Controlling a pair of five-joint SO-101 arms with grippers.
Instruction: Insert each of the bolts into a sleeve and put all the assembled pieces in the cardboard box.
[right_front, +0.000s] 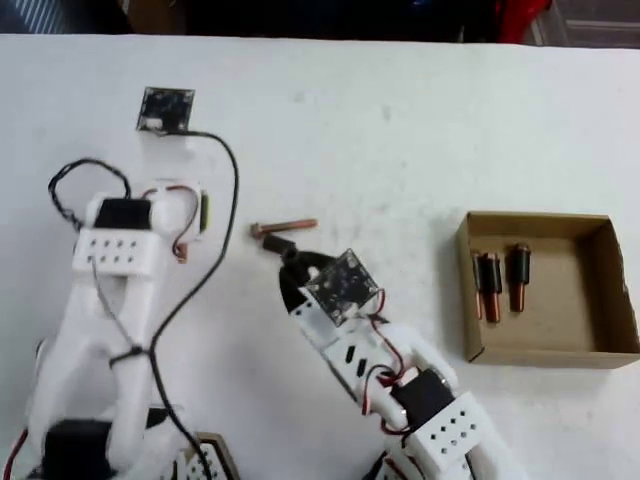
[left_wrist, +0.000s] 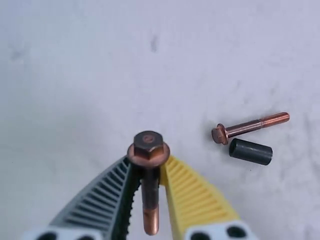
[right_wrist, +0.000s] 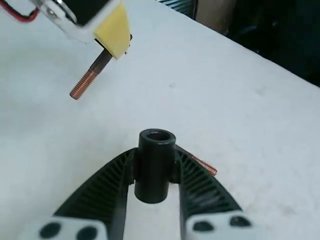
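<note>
My left gripper (left_wrist: 148, 162) is shut on a copper bolt (left_wrist: 148, 148), held between its grey and yellow fingers above the table. In the right wrist view the same bolt (right_wrist: 92, 75) hangs from the yellow finger (right_wrist: 114, 31). My right gripper (right_wrist: 154, 152) is shut on an upright black sleeve (right_wrist: 156, 170). A loose bolt (right_front: 285, 229) lies on the table just beyond the right gripper (right_front: 290, 258). In the left wrist view this bolt (left_wrist: 250, 127) has a black sleeve (left_wrist: 250, 151) next to it. The cardboard box (right_front: 560, 325) at the right holds three assembled pieces (right_front: 518, 275).
A small circuit board (right_front: 166, 110) with a black cable (right_front: 230, 190) at the back left is my left wrist camera. The table's far edge (right_front: 320, 40) meets a dark background. White tabletop lies between the arms and the box.
</note>
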